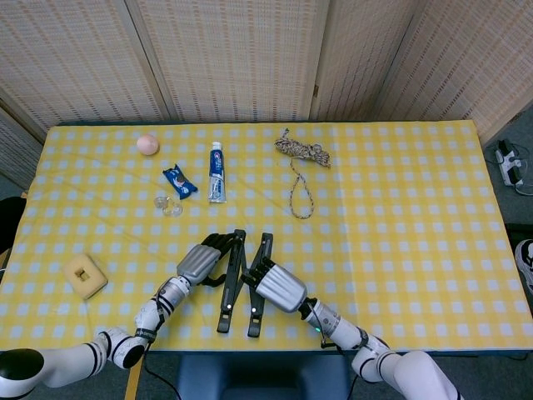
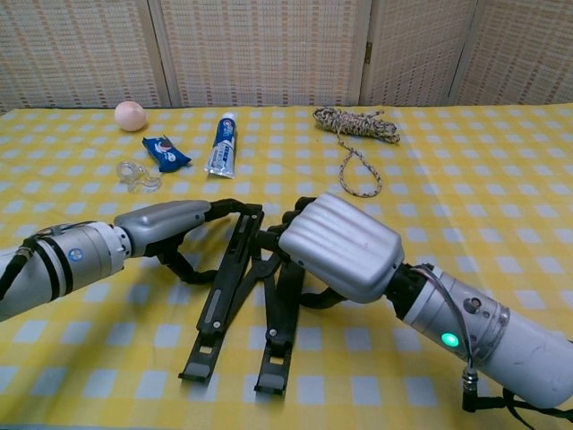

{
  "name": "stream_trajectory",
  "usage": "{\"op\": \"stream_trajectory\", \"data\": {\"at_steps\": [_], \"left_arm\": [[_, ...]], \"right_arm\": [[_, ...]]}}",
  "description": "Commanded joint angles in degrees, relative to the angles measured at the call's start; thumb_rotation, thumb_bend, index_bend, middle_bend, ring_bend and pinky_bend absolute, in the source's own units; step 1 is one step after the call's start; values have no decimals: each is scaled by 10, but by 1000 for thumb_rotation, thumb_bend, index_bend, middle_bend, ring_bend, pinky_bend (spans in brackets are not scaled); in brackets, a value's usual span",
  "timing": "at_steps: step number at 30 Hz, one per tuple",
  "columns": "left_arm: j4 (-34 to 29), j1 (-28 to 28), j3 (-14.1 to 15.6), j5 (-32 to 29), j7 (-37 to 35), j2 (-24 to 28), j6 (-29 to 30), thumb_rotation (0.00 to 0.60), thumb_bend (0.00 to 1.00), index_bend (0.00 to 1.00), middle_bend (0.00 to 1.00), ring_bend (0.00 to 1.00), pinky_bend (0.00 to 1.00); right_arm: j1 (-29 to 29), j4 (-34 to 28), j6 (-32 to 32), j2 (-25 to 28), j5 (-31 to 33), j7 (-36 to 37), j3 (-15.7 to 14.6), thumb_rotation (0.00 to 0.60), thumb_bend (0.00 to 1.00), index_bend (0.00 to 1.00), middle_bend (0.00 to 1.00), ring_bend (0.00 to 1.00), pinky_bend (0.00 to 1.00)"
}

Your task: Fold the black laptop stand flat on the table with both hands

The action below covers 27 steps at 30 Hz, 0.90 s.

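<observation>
The black laptop stand (image 1: pixel 236 283) (image 2: pixel 235 296) lies on the yellow checked table near its front edge, its two long bars almost parallel and close together. My left hand (image 1: pixel 202 262) (image 2: pixel 166 224) grips the left bar near its far end, fingers curled over it. My right hand (image 1: pixel 277 286) (image 2: pixel 340 244) grips the right bar from the right side, its silver back covering the bar's upper half. The crossing links between the bars are partly visible.
Behind the stand lie a toothpaste tube (image 1: pixel 216 171) (image 2: pixel 221 144), a blue snack packet (image 1: pixel 178 180) (image 2: pixel 165 152), a clear plastic piece (image 1: pixel 167 203) (image 2: pixel 134 172), a peach (image 1: pixel 147 144) (image 2: pixel 130 116) and a coiled rope (image 1: pixel 301 159) (image 2: pixel 356 128). A yellow sponge (image 1: pixel 85 276) sits at the left.
</observation>
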Motion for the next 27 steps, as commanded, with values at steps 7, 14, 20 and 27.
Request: {"op": "stream_trajectory", "data": {"at_steps": [7, 14, 20, 27], "left_arm": [[-46, 19, -7, -4, -2, 47, 31, 600, 237, 52, 31, 0, 0], [-98, 39, -6, 3, -5, 100, 62, 600, 237, 49, 28, 0, 0], [-111, 51, -2, 3, -10, 123, 71, 600, 237, 49, 16, 0, 0], [-114, 60, -1, 1, -26, 138, 77, 600, 237, 49, 15, 0, 0]], "right_arm": [[22, -161, -36, 106, 3, -12, -4, 600, 155, 214, 345, 379, 434], [91, -458, -239, 285, 73, -83, 23, 600, 155, 45, 176, 218, 206], [146, -553, -394, 351, 163, -153, 58, 600, 154, 0, 43, 76, 37], [191, -556, -472, 349, 210, -207, 76, 600, 155, 0, 38, 71, 36]]}}
